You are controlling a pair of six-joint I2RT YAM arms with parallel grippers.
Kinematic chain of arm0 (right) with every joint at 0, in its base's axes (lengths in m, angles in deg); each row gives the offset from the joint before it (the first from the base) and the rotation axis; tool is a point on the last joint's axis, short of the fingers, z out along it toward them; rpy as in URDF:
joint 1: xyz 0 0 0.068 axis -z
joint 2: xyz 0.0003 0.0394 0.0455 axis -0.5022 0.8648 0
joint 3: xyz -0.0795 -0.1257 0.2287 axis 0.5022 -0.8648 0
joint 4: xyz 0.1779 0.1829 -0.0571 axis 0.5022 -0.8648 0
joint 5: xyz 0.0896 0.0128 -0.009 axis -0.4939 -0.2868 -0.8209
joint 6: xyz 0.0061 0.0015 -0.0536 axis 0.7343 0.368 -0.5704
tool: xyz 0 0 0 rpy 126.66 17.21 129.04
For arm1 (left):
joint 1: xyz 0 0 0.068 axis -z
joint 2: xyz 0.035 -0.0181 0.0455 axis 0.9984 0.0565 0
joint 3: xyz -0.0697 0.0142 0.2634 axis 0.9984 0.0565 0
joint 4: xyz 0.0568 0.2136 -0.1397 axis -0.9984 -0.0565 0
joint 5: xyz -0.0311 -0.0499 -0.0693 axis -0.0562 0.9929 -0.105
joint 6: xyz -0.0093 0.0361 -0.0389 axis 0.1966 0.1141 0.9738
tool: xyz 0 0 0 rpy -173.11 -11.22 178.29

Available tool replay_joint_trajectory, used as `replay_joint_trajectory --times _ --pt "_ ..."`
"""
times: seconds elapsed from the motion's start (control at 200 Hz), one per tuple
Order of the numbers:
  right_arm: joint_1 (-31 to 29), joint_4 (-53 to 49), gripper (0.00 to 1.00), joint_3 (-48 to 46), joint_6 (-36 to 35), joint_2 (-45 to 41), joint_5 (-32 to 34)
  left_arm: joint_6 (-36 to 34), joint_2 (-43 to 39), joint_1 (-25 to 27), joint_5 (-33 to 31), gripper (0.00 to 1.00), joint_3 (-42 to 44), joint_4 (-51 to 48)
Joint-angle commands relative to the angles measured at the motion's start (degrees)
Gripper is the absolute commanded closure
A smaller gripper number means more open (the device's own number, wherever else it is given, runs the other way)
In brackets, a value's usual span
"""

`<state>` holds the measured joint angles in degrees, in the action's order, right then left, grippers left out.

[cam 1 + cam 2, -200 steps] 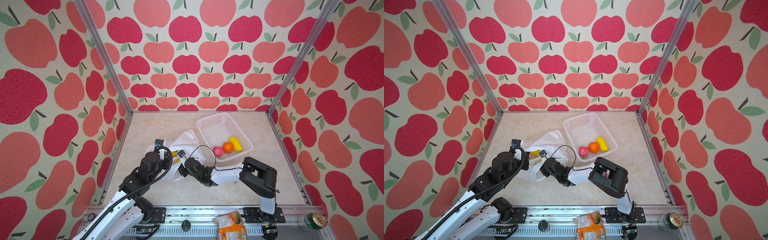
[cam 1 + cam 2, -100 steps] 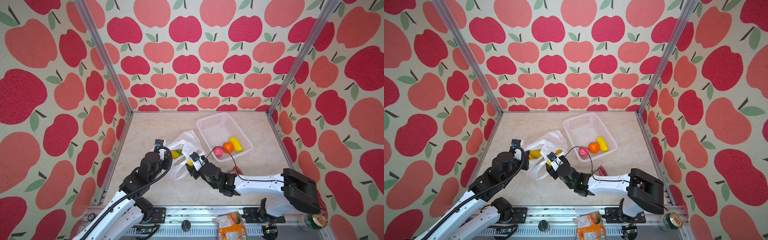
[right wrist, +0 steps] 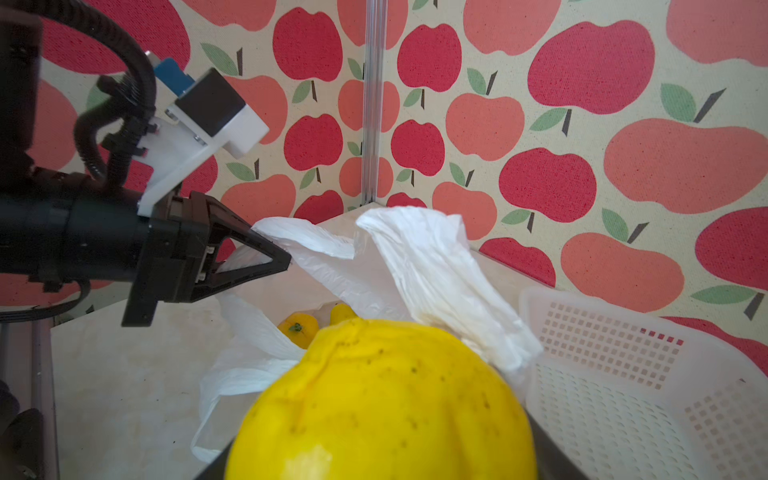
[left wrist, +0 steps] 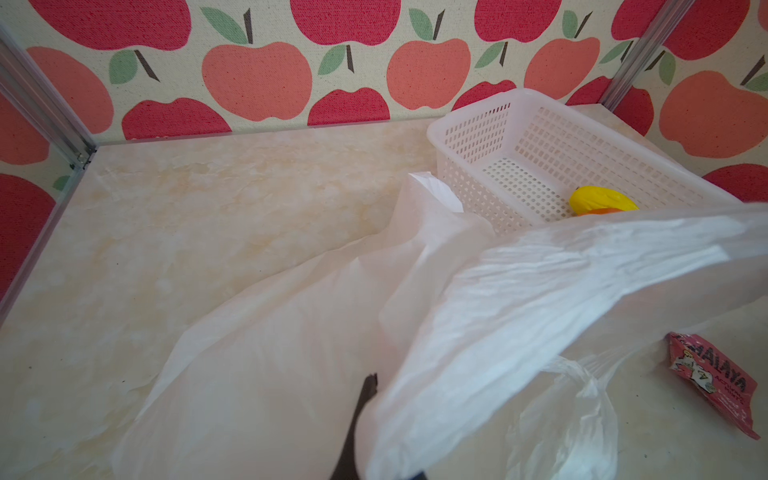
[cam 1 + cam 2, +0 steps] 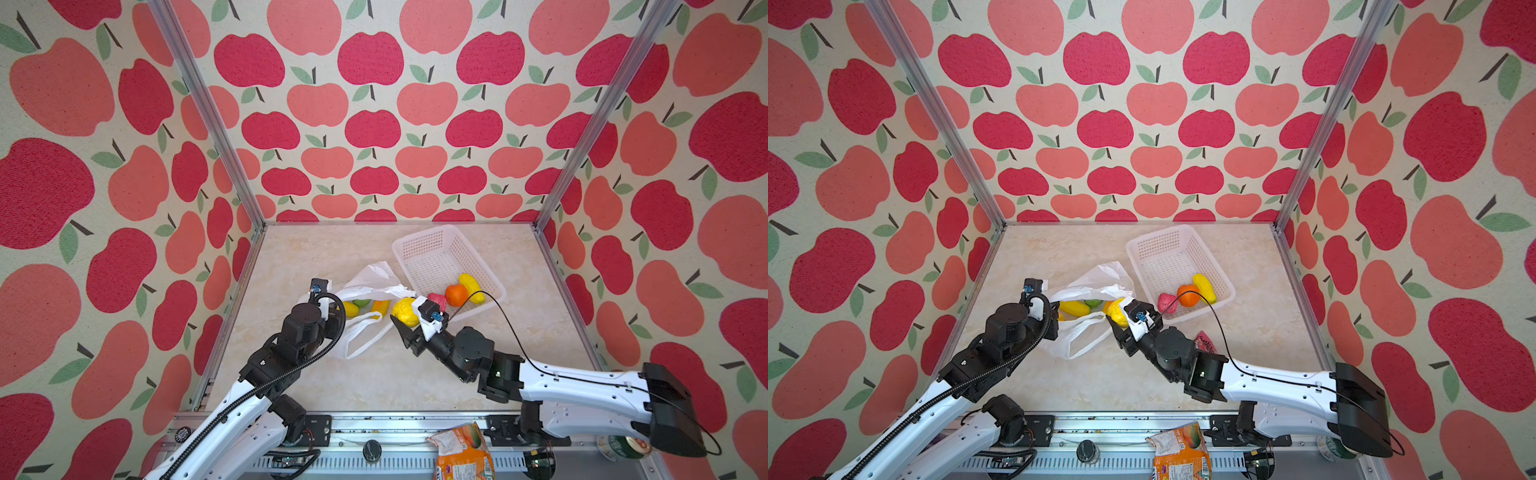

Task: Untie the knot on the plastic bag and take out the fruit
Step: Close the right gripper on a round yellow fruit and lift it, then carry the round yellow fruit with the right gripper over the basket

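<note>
Right wrist view: my right gripper (image 3: pixel 381 462) hugs the yellow fruit (image 3: pixel 382 395), the white basket (image 3: pixel 615 357) sits just right and farther back, my left gripper (image 3: pixel 283 260) pinches the plastic bag (image 3: pixel 436 266).

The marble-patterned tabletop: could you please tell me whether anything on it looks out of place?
Only one thing: a small red printed snack packet lies flat on the tabletop, near the white perforated plastic basket. It looks odd because it is not fruit.
</note>
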<state>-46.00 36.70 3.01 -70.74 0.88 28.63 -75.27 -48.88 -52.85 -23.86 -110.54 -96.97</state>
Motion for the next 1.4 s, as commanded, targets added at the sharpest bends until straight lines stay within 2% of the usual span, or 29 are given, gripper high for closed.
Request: replay_joint_trajectory --times 0.0,0.16,0.255,0.275,0.41,0.63,0.79,0.915,1.186,1.396 --pt "0.0 -2.3 0.60 -1.7 -1.7 -6.6 -0.9 0.8 0.2 0.2 -0.8 1.00 -1.4 -0.5" --pt "3.0 -4.8 0.60 -4.9 -1.4 -17.7 -0.3 0.8 0.3 0.2 -0.9 1.00 -1.4 -0.5" --pt "6.6 -8.0 0.60 -6.5 1.6 -22.5 1.3 0.8 0.2 0.2 -0.9 1.00 -1.5 -0.6" --pt "9.3 -9.0 0.60 -6.6 2.6 -23.1 1.5 0.9 0.2 0.3 -0.9 1.00 -1.5 -0.6" --pt "18.0 -17.0 0.60 -5.5 9.6 -22.7 0.1 0.8 0.3 0.2 -0.8 1.00 -1.5 -0.7" --pt "34.3 -27.9 0.64 1.0 20.8 -8.0 -13.1 1.0 0.1 0.3 -0.8 1.00 -1.5 -0.9" --pt "40.3 -30.9 0.65 6.2 23.7 5.1 -18.8 0.8 0.3 0.3 -0.8 1.00 -1.5 -0.7" --pt "41.9 -32.6 0.68 11.0 23.4 14.7 -20.2 0.8 0.7 0.2 -0.8 1.00 -1.6 -0.5" --pt "42.8 -34.0 0.68 20.3 20.9 30.0 -19.7 0.5 1.2 0.3 -0.9 1.00 -1.7 -0.2" --pt "42.9 -37.9 0.69 28.0 19.6 39.9 -16.6 0.4 1.4 0.2 -0.8 1.00 -1.7 0.0"
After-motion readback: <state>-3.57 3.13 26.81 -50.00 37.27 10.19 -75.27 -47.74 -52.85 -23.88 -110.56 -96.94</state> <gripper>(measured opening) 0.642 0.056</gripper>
